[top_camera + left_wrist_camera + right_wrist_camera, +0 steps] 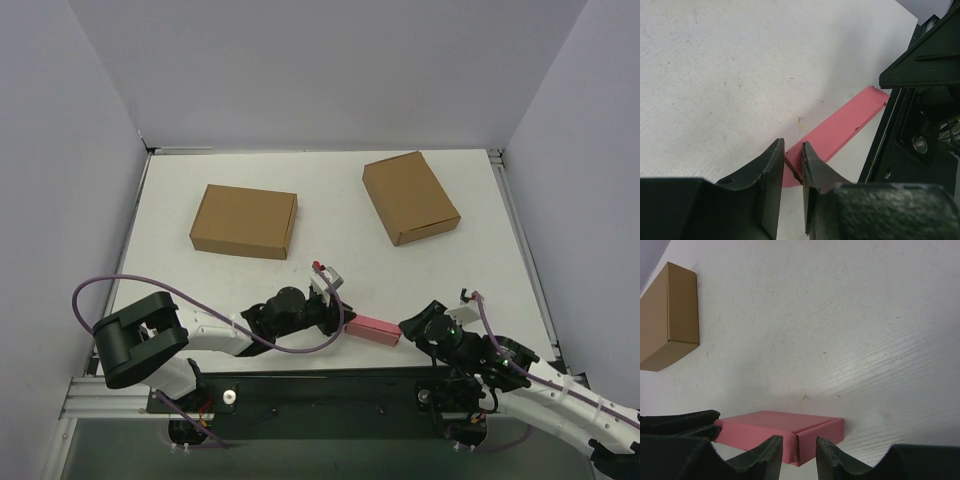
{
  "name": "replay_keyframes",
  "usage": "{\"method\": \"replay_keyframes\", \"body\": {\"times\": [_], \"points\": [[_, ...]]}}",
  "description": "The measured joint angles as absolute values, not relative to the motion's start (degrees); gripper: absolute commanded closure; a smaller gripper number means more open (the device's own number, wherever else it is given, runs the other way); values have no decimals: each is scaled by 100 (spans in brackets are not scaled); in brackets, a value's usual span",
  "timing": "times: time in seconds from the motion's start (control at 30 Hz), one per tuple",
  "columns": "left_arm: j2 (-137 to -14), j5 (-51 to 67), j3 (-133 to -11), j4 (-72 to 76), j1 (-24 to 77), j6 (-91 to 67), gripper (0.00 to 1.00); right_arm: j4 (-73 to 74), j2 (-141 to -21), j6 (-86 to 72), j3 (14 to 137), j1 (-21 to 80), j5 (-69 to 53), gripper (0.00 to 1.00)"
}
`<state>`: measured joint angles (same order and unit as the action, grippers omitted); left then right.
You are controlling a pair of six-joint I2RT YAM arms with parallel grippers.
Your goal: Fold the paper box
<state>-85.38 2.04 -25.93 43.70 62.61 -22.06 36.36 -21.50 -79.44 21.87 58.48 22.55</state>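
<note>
Card as thin as this paper box (372,327) should be light, springy at its creases and quick to dent, so I would hold it by edges and flaps, never squeeze the hollow body. It is up in the air at 6 o'clock over the worktop (330,215), by its near edge. Left gripper (793,161) jaws pinch the box's 9 o'clock end edge; right gripper (799,446) jaws stand slightly spread at its 3 o'clock end, gripping nothing visible.

Both arms stretch low and inward toward the paper box (372,327), one at each end. The left gripper (793,156) pinches the box's left end between nearly closed fingers. The right gripper (799,447) sits against its right end, fingers parted.
</note>
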Motion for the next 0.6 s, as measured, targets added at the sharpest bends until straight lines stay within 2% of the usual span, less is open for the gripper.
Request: {"method": "replay_keyframes", "body": {"times": [0.4,0.6], "points": [[-8619,246,-2674,4362,6281,-2206,72,3791,-2139,-8106,2169,6082,2211,69],[-8621,246,-2674,4362,6281,-2206,72,3721,-2147,-8252,2106,6123,2263,80]]}}
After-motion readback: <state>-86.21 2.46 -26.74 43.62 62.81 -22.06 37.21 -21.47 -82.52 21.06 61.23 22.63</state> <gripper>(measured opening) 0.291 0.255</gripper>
